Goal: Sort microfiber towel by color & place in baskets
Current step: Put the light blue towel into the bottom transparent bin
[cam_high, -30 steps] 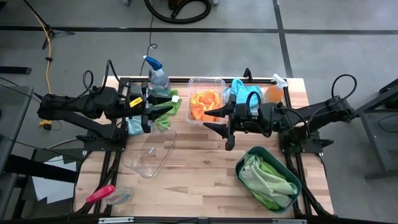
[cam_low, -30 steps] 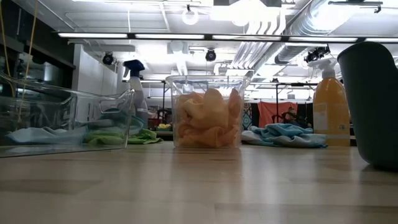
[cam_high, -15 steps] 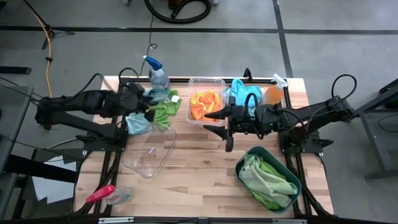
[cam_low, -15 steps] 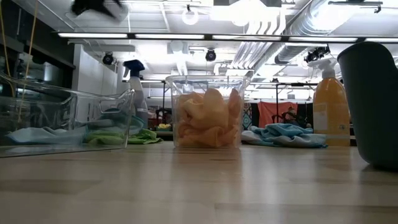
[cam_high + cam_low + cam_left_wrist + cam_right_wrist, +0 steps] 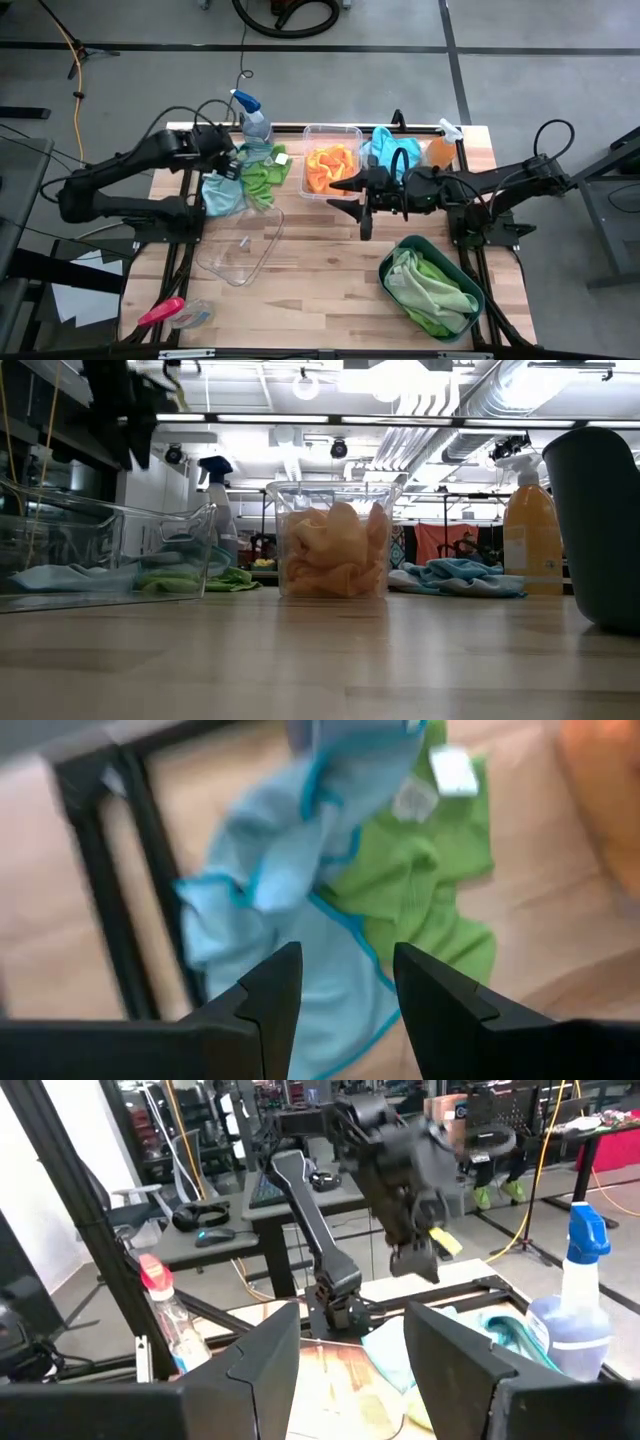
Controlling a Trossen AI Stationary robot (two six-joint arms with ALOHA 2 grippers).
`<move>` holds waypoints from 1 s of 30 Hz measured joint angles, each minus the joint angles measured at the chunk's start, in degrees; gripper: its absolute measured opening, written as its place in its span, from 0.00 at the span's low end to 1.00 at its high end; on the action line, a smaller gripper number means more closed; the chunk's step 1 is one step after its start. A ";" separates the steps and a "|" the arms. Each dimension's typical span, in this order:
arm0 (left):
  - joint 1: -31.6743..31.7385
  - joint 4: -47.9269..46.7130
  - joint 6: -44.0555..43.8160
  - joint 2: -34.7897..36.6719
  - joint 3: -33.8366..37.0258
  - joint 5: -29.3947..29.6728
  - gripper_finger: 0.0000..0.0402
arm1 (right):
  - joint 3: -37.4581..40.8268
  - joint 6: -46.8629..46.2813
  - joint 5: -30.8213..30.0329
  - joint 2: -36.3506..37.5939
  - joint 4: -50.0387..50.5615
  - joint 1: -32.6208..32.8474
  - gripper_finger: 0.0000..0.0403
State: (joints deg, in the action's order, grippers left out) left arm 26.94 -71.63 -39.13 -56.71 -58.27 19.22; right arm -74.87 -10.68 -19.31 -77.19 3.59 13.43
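My left gripper [image 5: 232, 160] [image 5: 345, 985] is open and points down over a crumpled light blue towel [image 5: 290, 860] [image 5: 222, 192], which lies on the table and overlaps a lime green towel [image 5: 430, 890] [image 5: 265, 172]. It touches neither towel. The clear deep tub [image 5: 332, 170] [image 5: 333, 550] holds orange towels. My right gripper [image 5: 350, 197] [image 5: 350, 1350] hovers open and level just on the near side of the tub. Another blue towel [image 5: 390, 148] lies behind that arm. The dark teal basin [image 5: 430, 285] holds green towels. The clear shallow dish [image 5: 240, 245] sits near the left.
A blue-capped spray bottle [image 5: 250, 118] stands at the far edge beside the left gripper. An orange bottle [image 5: 440, 150] is at the far right. A pink-topped spray bottle stands at the near left corner. Bare wood [image 5: 310, 270] shows between dish and basin.
My left arm has moved down and tipped its gripper from level to pointing down over the blue and green towels, coming into the low view from above. My right gripper has barely moved. The towels have stayed put.
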 joint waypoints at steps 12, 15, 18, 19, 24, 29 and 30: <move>1.61 26.05 -12.81 0.00 25.70 -6.23 0.36 | 0.00 -2.83 0.00 0.00 1.63 0.07 0.44; 1.61 28.69 -15.04 0.00 27.96 -4.36 0.36 | 0.00 -2.83 -0.02 0.00 1.62 0.07 0.44; 1.61 29.97 -15.67 -0.12 29.02 -0.63 0.36 | 0.00 -2.90 -0.01 0.00 1.62 0.07 0.44; 1.62 30.20 -16.41 -0.26 29.48 0.56 0.36 | 0.00 -3.11 -0.02 0.00 1.62 0.07 0.44; 3.51 33.35 -18.31 -1.89 31.68 2.09 0.36 | 0.00 -4.52 -0.02 0.00 1.72 0.07 0.44; 5.21 37.60 -17.66 -4.69 31.99 2.35 0.36 | 0.00 -4.54 -0.02 0.00 1.81 0.07 0.44; 5.42 38.59 -17.10 -5.22 31.99 2.37 0.36 | 0.00 -4.55 -0.02 -0.02 1.81 0.07 0.44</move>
State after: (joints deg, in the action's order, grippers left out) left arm 32.37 -33.04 -56.23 -61.93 -26.28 21.59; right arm -74.87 -15.22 -19.33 -77.20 5.41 13.50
